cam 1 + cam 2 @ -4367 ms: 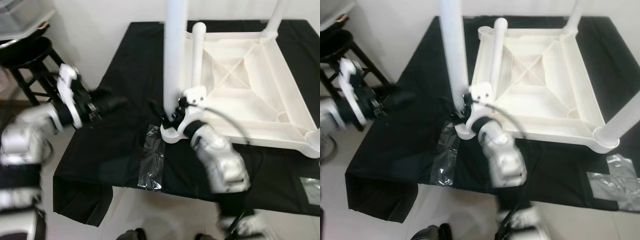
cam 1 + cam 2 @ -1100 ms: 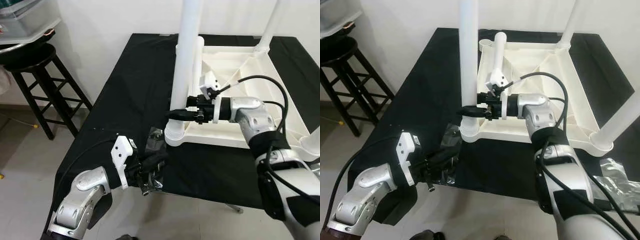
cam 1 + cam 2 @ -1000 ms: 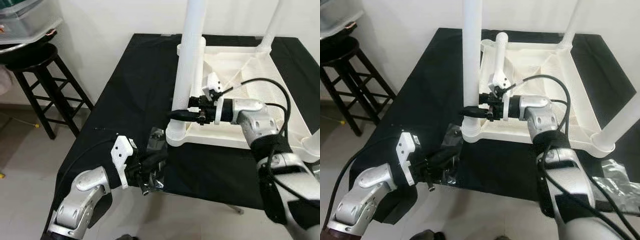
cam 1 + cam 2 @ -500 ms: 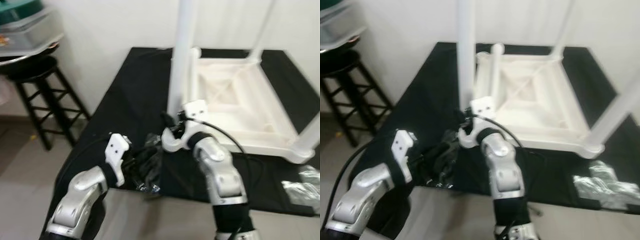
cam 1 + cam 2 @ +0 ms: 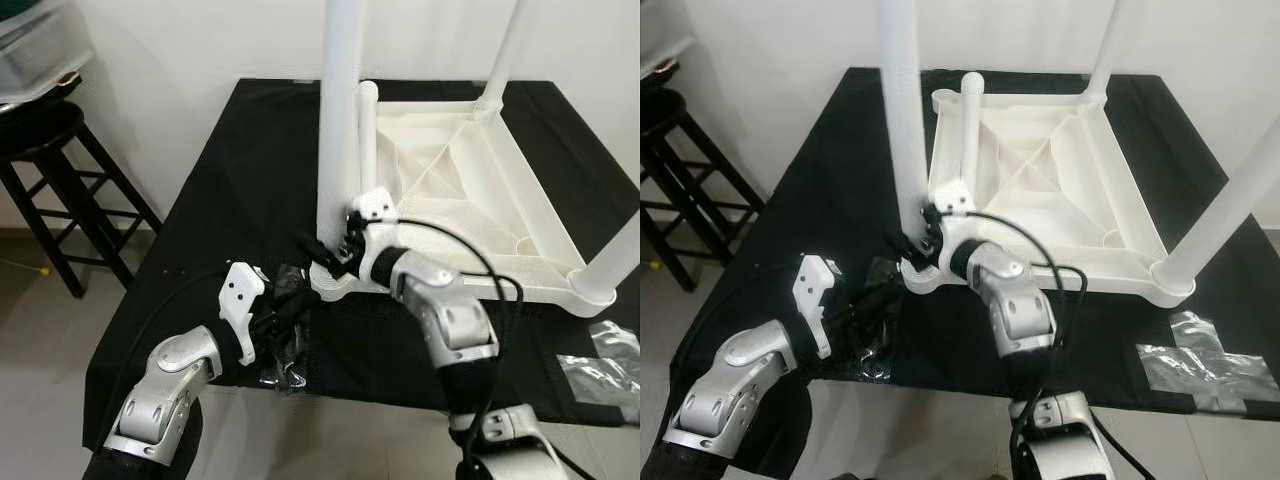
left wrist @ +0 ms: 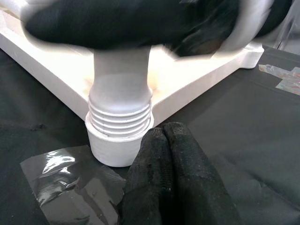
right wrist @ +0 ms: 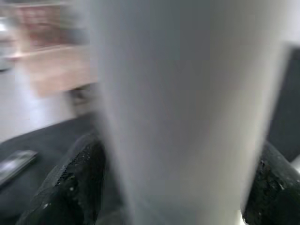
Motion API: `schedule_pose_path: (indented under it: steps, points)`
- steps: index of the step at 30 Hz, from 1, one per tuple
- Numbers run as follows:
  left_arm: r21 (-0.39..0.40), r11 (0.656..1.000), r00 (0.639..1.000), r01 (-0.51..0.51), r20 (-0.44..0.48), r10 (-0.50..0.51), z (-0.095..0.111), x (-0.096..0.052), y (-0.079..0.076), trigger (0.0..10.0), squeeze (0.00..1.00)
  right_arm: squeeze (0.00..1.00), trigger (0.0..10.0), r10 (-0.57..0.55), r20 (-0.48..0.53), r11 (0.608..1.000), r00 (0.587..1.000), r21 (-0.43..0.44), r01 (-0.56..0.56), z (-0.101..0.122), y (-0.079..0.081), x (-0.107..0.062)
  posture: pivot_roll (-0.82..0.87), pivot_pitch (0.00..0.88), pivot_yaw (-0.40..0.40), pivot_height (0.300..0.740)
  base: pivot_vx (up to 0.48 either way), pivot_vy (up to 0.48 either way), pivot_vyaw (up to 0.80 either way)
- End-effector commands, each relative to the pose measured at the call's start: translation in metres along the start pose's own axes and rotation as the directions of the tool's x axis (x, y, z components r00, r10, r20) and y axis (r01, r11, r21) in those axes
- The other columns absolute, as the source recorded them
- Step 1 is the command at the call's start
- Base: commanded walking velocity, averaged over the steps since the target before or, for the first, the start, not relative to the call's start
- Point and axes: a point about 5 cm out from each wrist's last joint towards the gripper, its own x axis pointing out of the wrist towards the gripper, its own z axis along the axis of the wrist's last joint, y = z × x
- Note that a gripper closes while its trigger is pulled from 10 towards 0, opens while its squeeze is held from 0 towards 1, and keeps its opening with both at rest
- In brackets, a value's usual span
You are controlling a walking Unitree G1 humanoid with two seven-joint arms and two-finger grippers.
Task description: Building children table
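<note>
Upright, the white leg (image 5: pixel 339 110) stands in the overturned tabletop (image 5: pixel 480 190), right gripper (image 7: pixel 178 187) clasping it; left gripper (image 6: pixel 171 140) clenched.

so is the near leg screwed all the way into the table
Not fully. The near leg stands upright in its corner socket, but threads show above the collar. The right gripper straddles it; the left gripper is shut nearby.
</note>
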Motion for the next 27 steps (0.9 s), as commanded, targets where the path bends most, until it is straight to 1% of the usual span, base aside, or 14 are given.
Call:
schedule_pose_path:
  steps: [1,2,4,5,8,11,12,13,14,15,20,24,26,27]
  points:
    - [-0.001,1.000,1.000,0.008,-0.016,-0.008,-0.003,0.000,-0.001,10.0,0.00,0.00,10.0,0.061,0.014,0.998,0.998,0.004,-0.061,-0.003,0.003,0.001,0.02,0.067,0.016,0.740,0.000,0.000,0.00]
    - [-0.005,1.000,1.000,0.009,-0.015,-0.009,-0.003,0.000,-0.001,10.0,0.00,0.00,10.0,0.085,0.008,0.996,0.996,-0.009,-0.085,-0.004,-0.001,0.000,0.02,0.069,0.015,0.740,0.000,0.000,0.00]
    - [-0.014,1.000,1.000,0.010,-0.012,-0.010,-0.003,0.003,-0.002,10.0,0.00,0.00,10.0,0.092,-0.005,0.996,0.996,0.010,-0.092,-0.008,-0.016,0.004,0.03,0.067,0.009,0.740,0.000,0.000,0.00]
    - [-0.014,1.000,1.000,0.010,-0.012,-0.010,-0.003,0.003,-0.002,10.0,0.00,0.00,10.0,0.092,-0.005,0.996,0.996,0.010,-0.092,-0.008,-0.016,0.004,0.03,0.067,0.009,0.740,0.000,0.000,0.00]
    - [-0.022,1.000,1.000,0.007,-0.004,-0.007,-0.002,0.005,-0.003,10.0,0.00,0.00,10.0,0.201,-0.039,0.980,0.979,0.008,-0.201,-0.005,-0.025,0.008,0.03,0.073,-0.005,0.740,0.000,0.000,0.00]
    - [-0.024,1.000,1.000,0.006,-0.002,-0.006,-0.002,0.006,-0.004,10.0,0.00,0.00,10.0,0.223,-0.042,0.975,0.974,0.010,-0.222,-0.003,-0.027,0.008,0.03,0.074,-0.007,0.740,0.000,0.000,0.00]
    - [-0.026,1.000,1.000,0.004,0.002,-0.003,-0.002,0.006,-0.004,10.0,0.00,0.00,4.5,0.253,-0.036,0.967,0.967,0.016,-0.252,0.001,-0.029,0.009,0.04,0.076,-0.011,0.740,0.000,0.000,0.00]
    - [-0.026,1.000,1.000,0.004,0.002,-0.003,-0.002,0.006,-0.004,10.0,0.00,0.00,4.5,0.253,-0.036,0.967,0.967,0.016,-0.252,0.001,-0.029,0.009,0.04,0.076,-0.011,0.740,0.000,0.000,0.00]
    - [-0.024,1.000,1.000,0.002,0.004,-0.002,-0.001,0.007,-0.004,10.0,0.00,0.00,0.0,0.270,-0.038,0.963,0.962,0.017,-0.269,0.005,-0.031,0.009,0.04,0.079,-0.017,0.740,0.000,0.000,0.00]
    - [-0.023,1.000,1.000,0.000,0.006,0.000,-0.001,0.007,-0.004,10.0,0.00,0.00,0.0,0.308,-0.041,0.951,0.950,0.015,-0.308,0.009,-0.033,0.008,0.04,0.081,-0.020,0.740,0.000,0.000,0.00]
    - [-0.022,1.000,1.000,-0.006,0.013,0.006,0.000,0.008,-0.004,10.0,0.00,0.00,0.0,0.362,-0.044,0.932,0.931,0.007,-0.362,0.014,-0.038,0.003,0.03,0.084,-0.021,0.740,0.000,0.000,0.00]
    - [-0.025,1.000,1.000,-0.004,0.014,0.005,0.000,0.008,-0.003,10.0,0.00,0.00,0.0,0.338,-0.047,0.941,0.940,-0.004,-0.338,0.012,-0.043,-0.001,0.02,0.086,-0.020,0.740,0.000,0.000,0.00]
    - [-0.026,1.000,1.000,-0.003,0.014,0.003,0.000,0.008,-0.003,10.0,0.00,0.00,0.0,0.307,-0.053,0.951,0.950,-0.018,-0.308,0.009,-0.045,-0.003,0.02,0.086,-0.020,0.740,0.000,0.000,0.00]
    - [-0.026,1.000,1.000,-0.002,0.013,0.002,0.000,0.008,-0.003,10.0,0.00,0.00,0.0,0.258,-0.065,0.965,0.964,-0.031,-0.260,0.004,-0.046,-0.006,0.02,0.091,-0.018,0.740,0.000,0.000,0.00]
